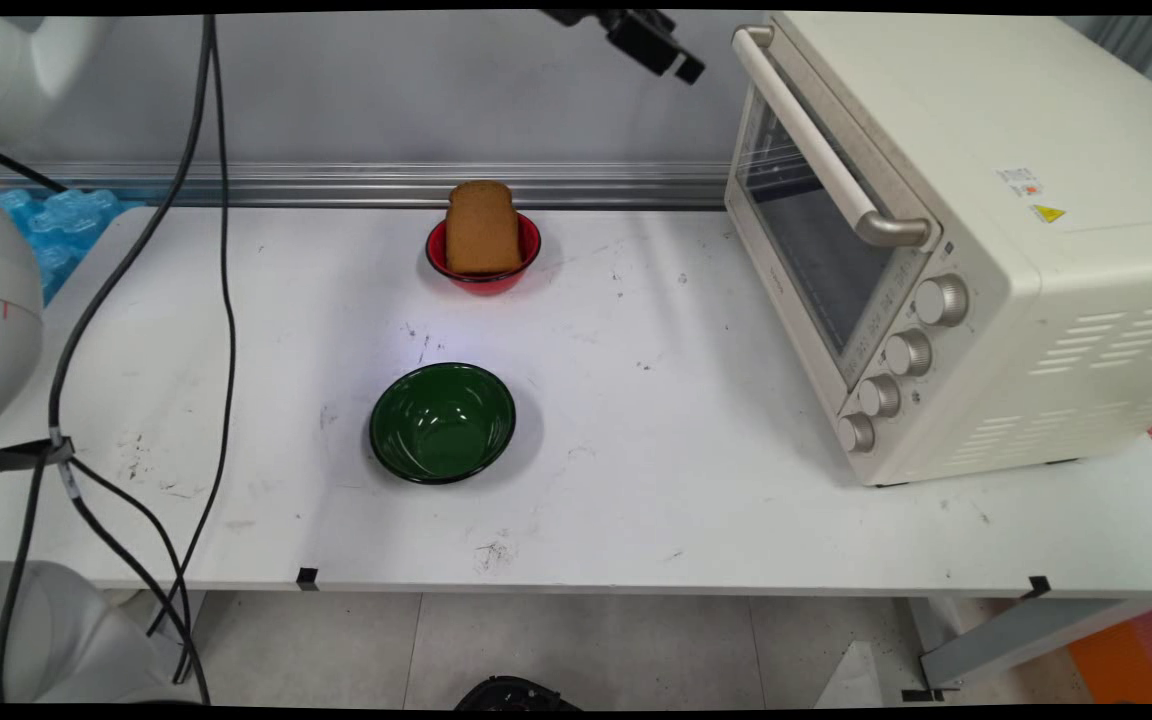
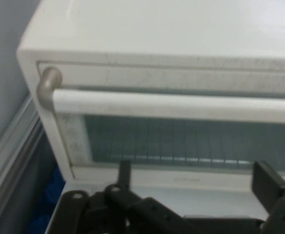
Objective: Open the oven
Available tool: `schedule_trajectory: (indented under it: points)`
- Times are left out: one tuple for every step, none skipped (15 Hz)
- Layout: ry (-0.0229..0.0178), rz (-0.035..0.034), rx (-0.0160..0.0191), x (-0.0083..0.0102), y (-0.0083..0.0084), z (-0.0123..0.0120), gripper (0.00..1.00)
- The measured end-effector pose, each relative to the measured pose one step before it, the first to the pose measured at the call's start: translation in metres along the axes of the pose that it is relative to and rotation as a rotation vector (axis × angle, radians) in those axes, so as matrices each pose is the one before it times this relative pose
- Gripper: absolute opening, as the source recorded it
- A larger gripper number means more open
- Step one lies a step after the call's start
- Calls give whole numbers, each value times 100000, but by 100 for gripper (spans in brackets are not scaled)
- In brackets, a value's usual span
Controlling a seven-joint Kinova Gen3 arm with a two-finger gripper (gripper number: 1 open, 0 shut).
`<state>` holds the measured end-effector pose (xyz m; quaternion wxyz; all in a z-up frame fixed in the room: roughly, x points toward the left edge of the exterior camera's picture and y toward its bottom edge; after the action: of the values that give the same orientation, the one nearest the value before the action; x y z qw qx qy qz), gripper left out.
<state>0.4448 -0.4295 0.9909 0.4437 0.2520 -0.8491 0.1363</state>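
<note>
My gripper (image 2: 193, 180) hangs high with fingers spread wide, holding nothing, facing the cream toaster oven (image 1: 956, 240). Its door is closed, and the long handle (image 2: 176, 105) runs level across my view. Well below sit a green bowl (image 1: 442, 422) and a red bowl (image 1: 527, 230) with bread (image 1: 481, 228) standing upright in it.

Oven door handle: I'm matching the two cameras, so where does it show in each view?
Main view: the oven door handle runs diagonally down the toaster oven front, upper right.
Hand view: it crosses the picture horizontally, mid-height.
Shared landmark: the oven's glass door.
</note>
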Motion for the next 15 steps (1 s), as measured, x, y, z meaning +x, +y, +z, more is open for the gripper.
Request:
schedule_trajectory:
  points:
    - [715,-142,-333,344,87,269,0]
    - [957,-245,-404,423,101,374,0]
    - [882,-234,-387,383,95,367,0]
    - [811,-285,-426,353,87,439,0]
    - [428,-184,-259,177,47,292,0]
    - [517,-242,-264,192,51,320,0]
    - [355,-159,-322,132,52,311,0]
    - [436,-221,-574,181,75,506,0]
    - [278,-128,-396,84,51,345,0]
    - [326,-196,-533,87,57,500,0]
    - [290,-192,-442,65,41,462,0]
    - [250,-209,-372,38,26,431,0]
    - [145,-144,-367,15,25,390,0]
    - [194,-179,-573,33,38,593,0]
    - [104,-135,-360,-11,18,391,0]
